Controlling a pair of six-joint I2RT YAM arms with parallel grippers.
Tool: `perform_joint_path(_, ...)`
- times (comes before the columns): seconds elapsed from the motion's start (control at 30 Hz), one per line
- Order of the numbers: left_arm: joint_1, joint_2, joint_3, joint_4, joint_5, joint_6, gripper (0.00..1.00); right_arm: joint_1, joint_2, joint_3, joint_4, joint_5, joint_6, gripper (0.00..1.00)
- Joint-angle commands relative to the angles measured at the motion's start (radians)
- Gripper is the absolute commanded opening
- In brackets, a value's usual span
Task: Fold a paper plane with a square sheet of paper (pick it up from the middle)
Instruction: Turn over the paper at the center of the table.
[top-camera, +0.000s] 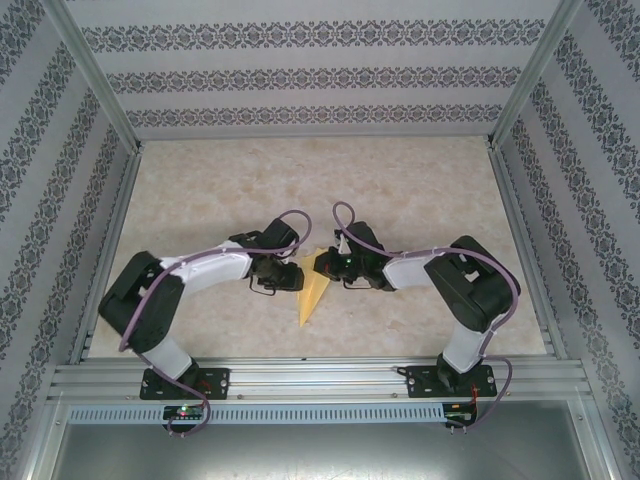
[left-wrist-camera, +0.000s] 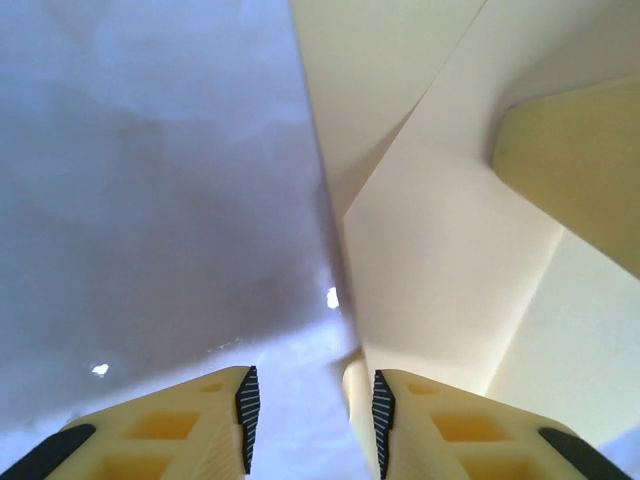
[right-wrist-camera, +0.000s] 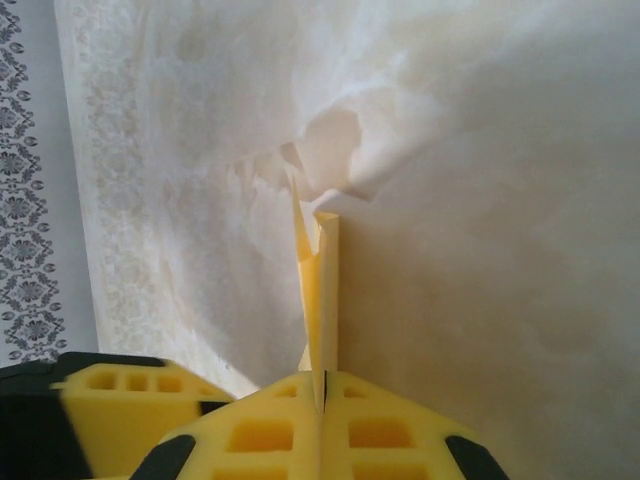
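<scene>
The square sheet of paper is folded into the yellow paper plane (top-camera: 312, 295), a narrow dart whose tip points toward the near edge of the table. My right gripper (top-camera: 326, 266) is shut on its upper folded part. In the right wrist view the plane (right-wrist-camera: 322, 290) stands edge-on, pinched between the closed fingers of the right gripper (right-wrist-camera: 322, 388). My left gripper (top-camera: 292, 277) sits against the plane's left side. In the left wrist view its jaws (left-wrist-camera: 310, 405) are apart, with a folded edge of the plane (left-wrist-camera: 357, 392) lying just inside the right pad. A right-gripper finger (left-wrist-camera: 575, 165) rests on the paper.
The marbled table top (top-camera: 420, 190) is bare beyond the arms. Patterned walls (top-camera: 300, 75) with metal corner posts close in three sides. An aluminium rail (top-camera: 320, 378) with both arm bases runs along the near edge.
</scene>
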Motion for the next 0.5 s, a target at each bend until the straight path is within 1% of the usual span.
perform_joint_path(0.0, -0.005, -0.153, -0.038, 0.009, -0.106, -0.036, 0.41, -0.007, -0.08, 0.068, -0.176, 0.037, -0.08, 0.04)
perform_joint_path(0.07, -0.005, -0.224, -0.059, 0.009, -0.159, -0.045, 0.43, -0.006, -0.13, 0.108, -0.291, 0.08, -0.133, 0.04)
perform_joint_path(0.13, -0.005, -0.285, -0.078, 0.004, -0.219, -0.056, 0.43, -0.003, -0.182, 0.156, -0.447, 0.157, -0.196, 0.04)
perform_joint_path(0.33, -0.003, -0.437, -0.133, -0.012, -0.394, -0.101, 0.45, 0.024, -0.296, 0.336, -0.849, 0.43, -0.357, 0.05)
perform_joint_path(0.43, 0.0, -0.499, -0.167, -0.011, -0.451, -0.135, 0.46, 0.068, -0.306, 0.483, -1.09, 0.652, -0.442, 0.05)
perform_joint_path(0.47, 0.001, -0.515, -0.177, -0.009, -0.46, -0.141, 0.46, 0.092, -0.301, 0.537, -1.172, 0.755, -0.461, 0.05)
